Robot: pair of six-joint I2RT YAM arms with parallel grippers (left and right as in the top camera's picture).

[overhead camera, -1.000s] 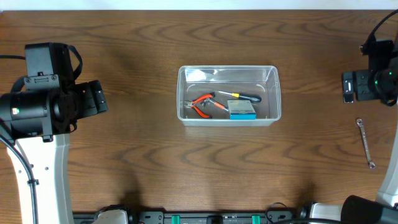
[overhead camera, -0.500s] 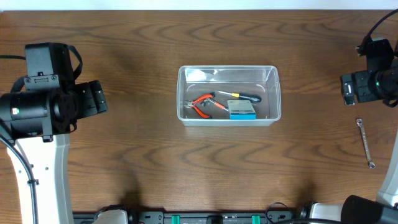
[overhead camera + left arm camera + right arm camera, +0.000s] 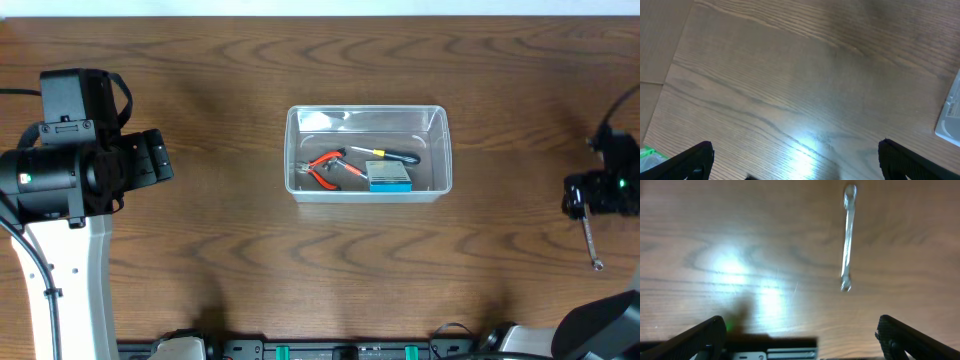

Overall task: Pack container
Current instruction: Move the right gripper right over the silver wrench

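The clear plastic container (image 3: 368, 111) stands at the table's middle. Orange-handled pliers (image 3: 325, 168), a screwdriver (image 3: 385, 153) and a small blue-and-white box (image 3: 388, 177) lie inside it. A silver wrench (image 3: 591, 241) lies on the wood at the far right. My right gripper (image 3: 590, 195) hovers over the wrench's far end. In the right wrist view that gripper (image 3: 800, 335) is open and empty, with the wrench (image 3: 848, 237) lying lengthwise ahead of it. My left gripper (image 3: 150, 163) rests at the far left, open (image 3: 797, 157) over bare wood. A corner of the container (image 3: 952, 115) shows at the left wrist view's right edge.
The left arm's white base (image 3: 60, 270) stands at the front left. The table's front edge carries black fittings (image 3: 340, 350). The wrench lies close to the right edge of the table.
My right arm has moved toward the table's front, from beside the container's level down to above the wrench. The left arm and the container have not moved.
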